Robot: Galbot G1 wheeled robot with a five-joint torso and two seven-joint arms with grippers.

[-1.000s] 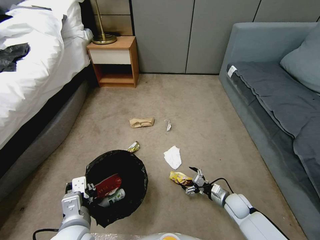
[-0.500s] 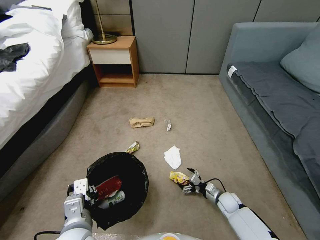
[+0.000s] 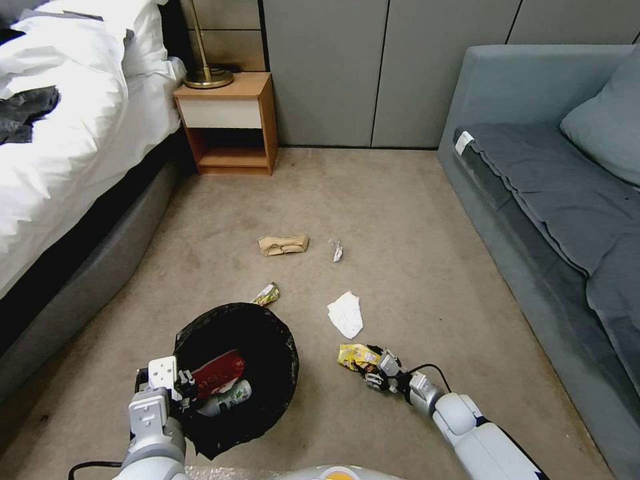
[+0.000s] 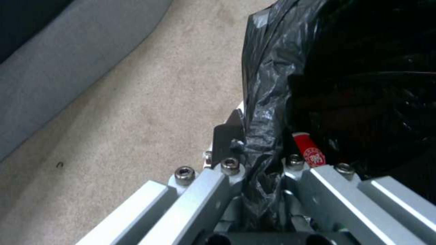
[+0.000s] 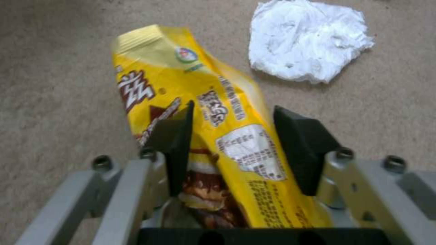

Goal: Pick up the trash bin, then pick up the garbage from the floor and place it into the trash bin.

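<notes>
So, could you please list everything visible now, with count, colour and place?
trash bin: one, black liner, floor, near left
red carton: one, inside bin
green-labelled bottle: one, inside bin
yellow wrapper: one, floor, between right fingers
small wrapper: one, yellow, beyond bin
tissue: one, white, floor centre
brown paper bag: one, floor, farther
small scrap: one, whitish, beside bag
nightstand: one, wooden, by bed
bed: one, white, left
sofa: one, grey, right
left gripper: shut on bin rim
right gripper: closing, around yellow wrapper
</notes>
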